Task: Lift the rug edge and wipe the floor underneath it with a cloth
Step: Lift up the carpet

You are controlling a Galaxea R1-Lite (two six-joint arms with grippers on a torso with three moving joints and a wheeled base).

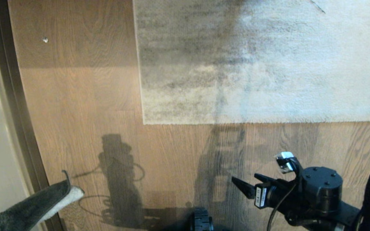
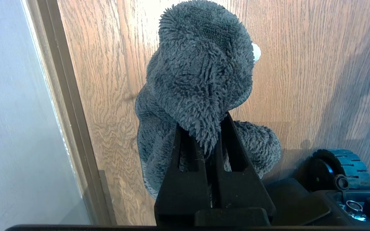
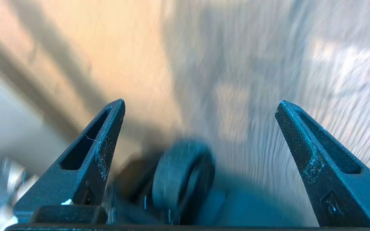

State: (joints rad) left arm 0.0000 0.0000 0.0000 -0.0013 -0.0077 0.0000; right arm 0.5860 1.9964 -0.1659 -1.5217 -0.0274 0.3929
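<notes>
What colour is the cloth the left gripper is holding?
Dark grey and fuzzy, with a white underside; the cloth shows best in the left wrist view.

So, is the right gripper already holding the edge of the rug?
No, the right gripper is open and empty over the floor, short of the rug edge.

Floor [image 1: 85,96] – brown wood-grain planks, smooth, low sheen. Rug edge [image 1: 236,120] – short matt pile, grey-beige, mottled. Cloth [image 2: 201,77] fuzzy dark grey, white underside. Right gripper [image 3: 199,106] fingers [image 3: 295,138] matt black plastic, knurled pads.
</notes>
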